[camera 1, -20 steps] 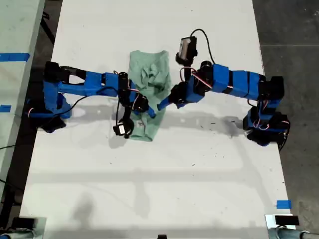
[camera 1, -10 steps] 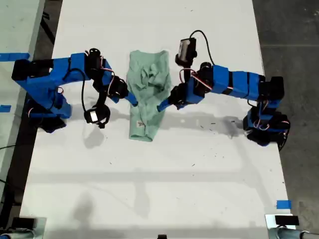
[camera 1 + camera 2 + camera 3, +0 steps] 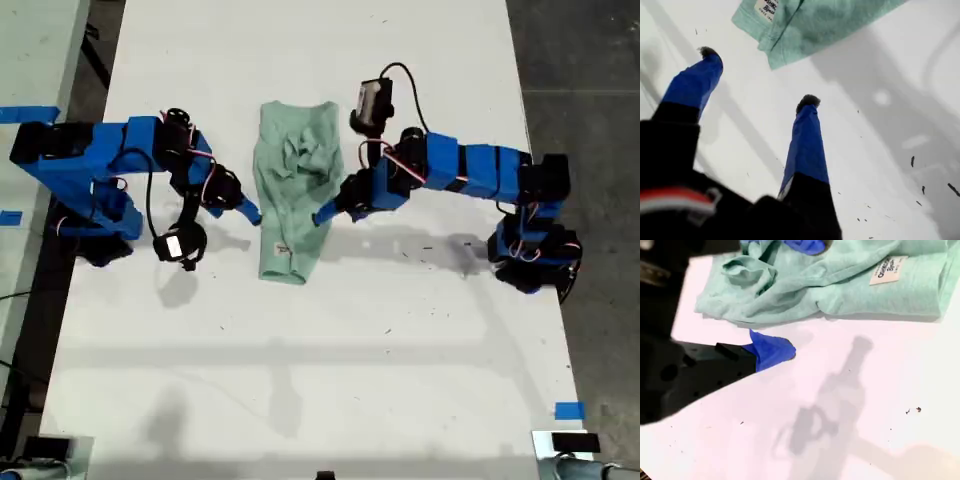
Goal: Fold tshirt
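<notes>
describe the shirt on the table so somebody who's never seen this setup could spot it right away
Start at the long white table and look between the two blue arms in the exterior view. The tshirt lies there, folded into a narrow, rumpled strip. It is the only cloth in sight: pale mint green, with a small white tag showing.

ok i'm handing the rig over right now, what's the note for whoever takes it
My first gripper: open, empty, over the white table, just short of the pale mint-green cloth t-shirt.
My second gripper: open at the shirt's opposite long edge, one finger on the table, one over the cloth.
Done: shirt lies as a narrow strip, bunched midway.
Left: smooth it, fold end to end.
</notes>
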Robot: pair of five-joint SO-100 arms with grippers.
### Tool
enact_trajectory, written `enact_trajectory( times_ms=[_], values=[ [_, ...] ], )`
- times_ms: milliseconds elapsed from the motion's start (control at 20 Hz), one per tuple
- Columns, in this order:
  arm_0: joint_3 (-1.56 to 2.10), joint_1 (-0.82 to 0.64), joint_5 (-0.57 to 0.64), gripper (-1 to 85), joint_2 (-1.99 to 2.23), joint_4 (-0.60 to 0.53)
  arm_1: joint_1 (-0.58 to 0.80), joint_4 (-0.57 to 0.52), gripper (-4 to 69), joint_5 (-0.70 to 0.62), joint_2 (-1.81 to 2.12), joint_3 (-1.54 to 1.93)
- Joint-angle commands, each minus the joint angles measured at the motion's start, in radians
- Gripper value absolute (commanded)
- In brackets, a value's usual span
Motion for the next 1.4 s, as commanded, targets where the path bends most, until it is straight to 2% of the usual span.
enact_trajectory(
  times_ms=[0,300,600,1000,1100,1250,1350],
  values=[
    [-0.104,0.020,-0.006,26.5,-0.057,-0.021,-0.021,-0.034,28.7,-0.008,-0.009,-0.100],
    [-0.227,0.002,0.031,27.2,-0.239,-0.060,-0.046,-0.081,28.5,-0.017,-0.132,-0.172],
    [-0.252,0.031,0.009,27.3,-0.394,-0.149,-0.081,-0.106,28.5,-0.012,-0.296,-0.259],
    [-0.339,0.060,-0.020,26.6,-0.661,-0.261,-0.118,-0.233,27.8,0.006,-0.512,-0.291],
    [-0.411,0.074,-0.026,22.0,-0.741,-0.265,-0.120,-0.261,26.9,0.026,-0.584,-0.304],
    [-0.446,0.091,-0.044,11.5,-0.792,-0.299,-0.126,-0.296,21.8,0.052,-0.680,-0.324],
    [-0.446,0.095,-0.055,5.8,-0.802,-0.316,-0.132,-0.304,10.6,0.072,-0.699,-0.327]
  ],
)
